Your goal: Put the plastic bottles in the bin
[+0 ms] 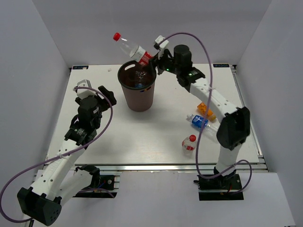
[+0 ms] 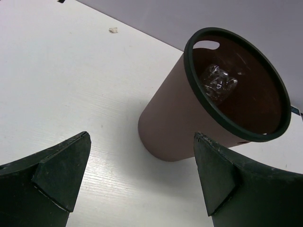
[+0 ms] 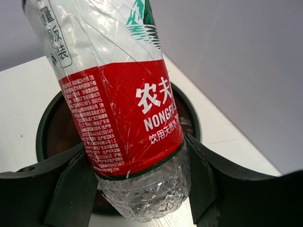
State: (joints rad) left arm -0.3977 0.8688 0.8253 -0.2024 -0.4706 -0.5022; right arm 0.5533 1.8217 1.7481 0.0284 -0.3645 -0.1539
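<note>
Right gripper [image 1: 152,58] clamps the lower body of a red-labelled bottle [image 1: 133,49]. The bottle leans above the far rim of the bin [image 1: 140,98], with its red cap [image 1: 116,36] pointing up and away to the left. For a clean drop, I judge the base should sit nearer the middle of the opening before the jaws part, since the long body overhangs the rim and could tip outside. The bottle is thin clear plastic, crinkled and faceted at the base under a glossy film label, so it will probably slide free easily. The bin is a smooth brown tapered bucket with a darker rim and a handle slot, and a crumpled clear bottle [image 2: 217,83] lies inside it. Left gripper [image 2: 141,137] hangs spread wide and empty beside the bin. At least one orange bottle [image 1: 203,108], a blue-labelled one [image 1: 198,121] and a red-capped one [image 1: 189,143] lie on the white table [image 1: 156,132] near the right arm.
</note>
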